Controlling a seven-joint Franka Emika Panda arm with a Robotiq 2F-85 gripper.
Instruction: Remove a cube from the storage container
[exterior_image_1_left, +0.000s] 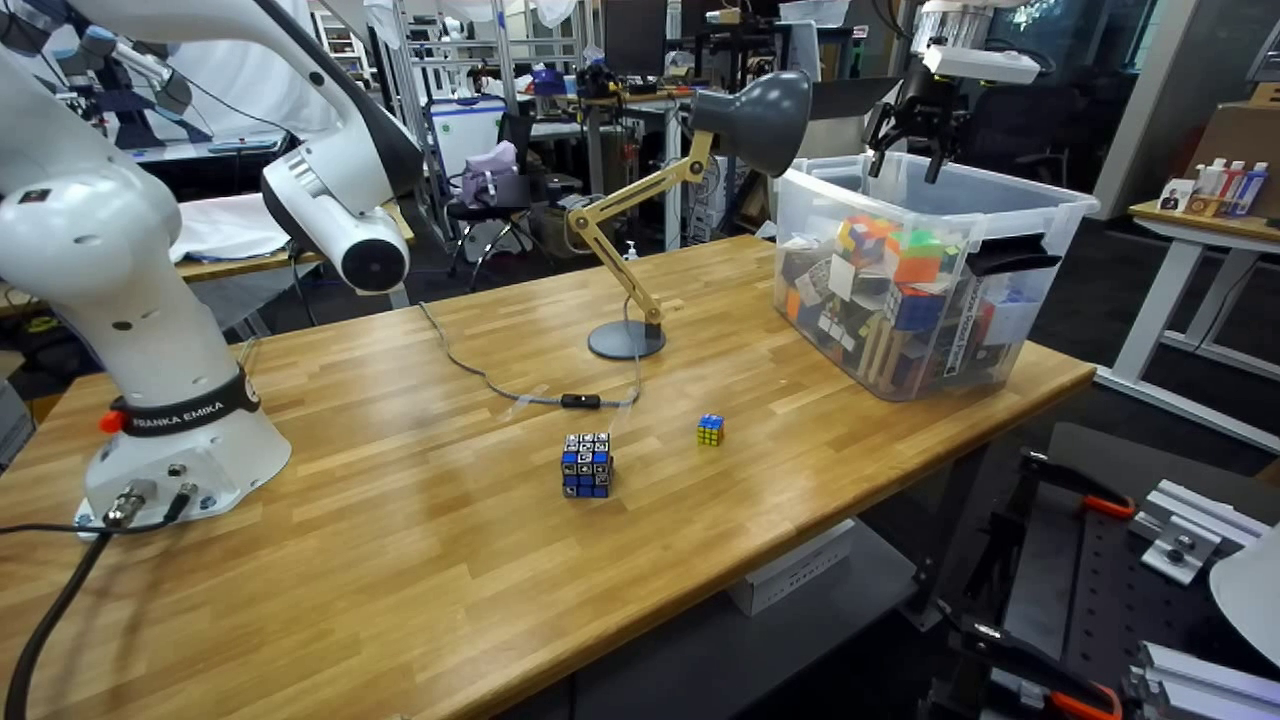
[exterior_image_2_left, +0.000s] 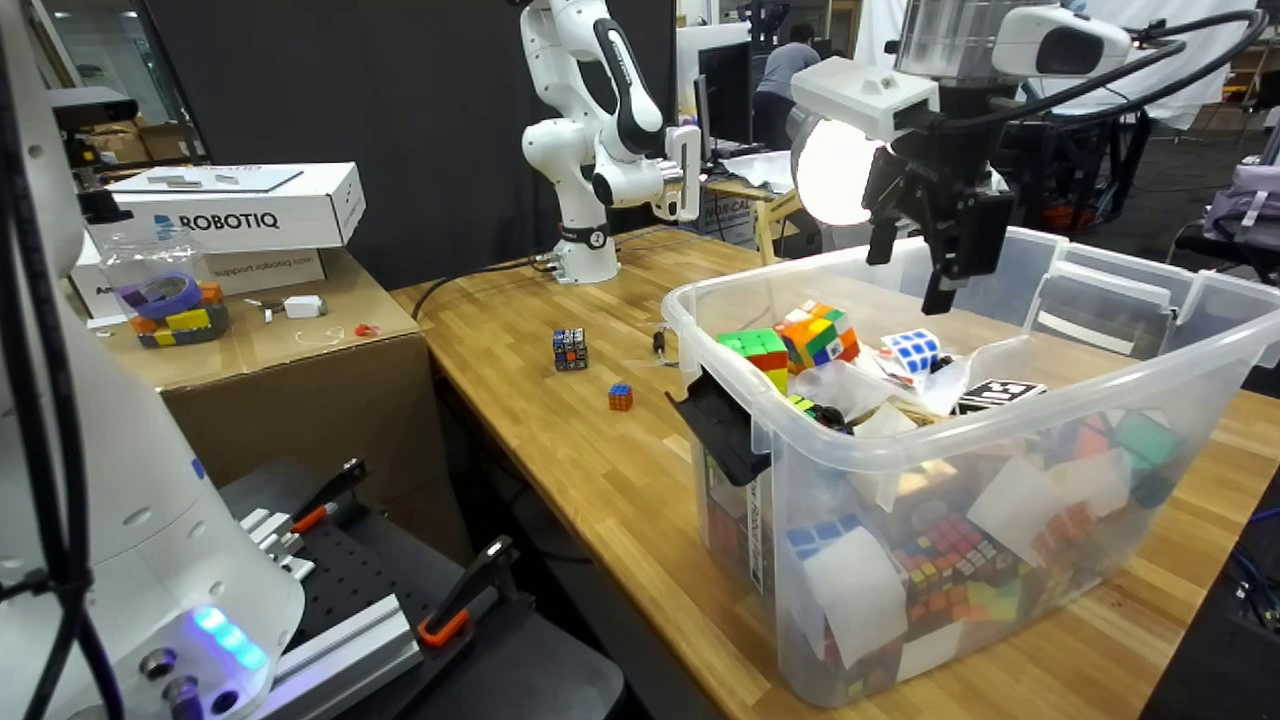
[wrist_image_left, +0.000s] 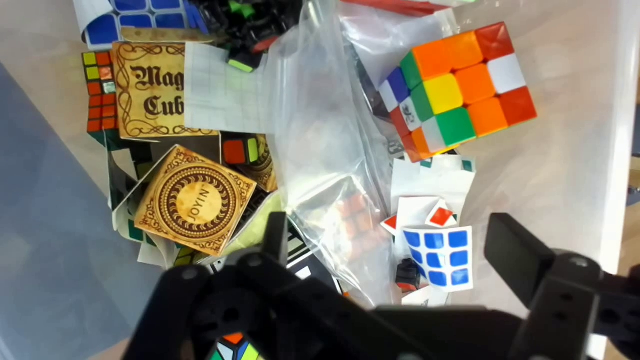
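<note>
Probably the cube (wrist_image_left: 317, 270) to lift out is the black, white-marked one inside the storage container (exterior_image_2_left: 810, 448); only a slice of its upper face shows, so I cannot tell whether it is a full cube.

Relation that counts, wrist view: from the middle of the pincer (wrist_image_left: 389, 227) it lies toward eight o'clock, close by the nine-o'clock finger, partly hidden behind the mechanism. No long axis readable; its visible edge runs roughly eleven to five, askew to the nine-to-three line of closing. Judgement: the move calls for a shift toward eight and a slight turn before going down.

Pincer spread wide, nothing held, hanging over the contents. In an exterior view the cube (exterior_image_2_left: 1000, 393) lies at five o'clock from the fingertips.

Round about, wrist view: clear bag (wrist_image_left: 310, 100) beside or over the cube's edge, cannot tell which, a likely snag; sheet of blue squares (wrist_image_left: 445, 255) at four from the pincer; JOYIN box (wrist_image_left: 195, 200) at nine; multicoloured cube (wrist_image_left: 460, 90) at one, a fair alternative if any cube will do.

Outward, in an exterior view: table (exterior_image_1_left: 400, 600) carries a blue-and-black cube (exterior_image_1_left: 587, 465) and a tiny cube (exterior_image_1_left: 710, 430), both toward eight o'clock from the storage container. Far white arm (exterior_image_1_left: 150, 330) stands well apart; pincer is the nearer.
</note>
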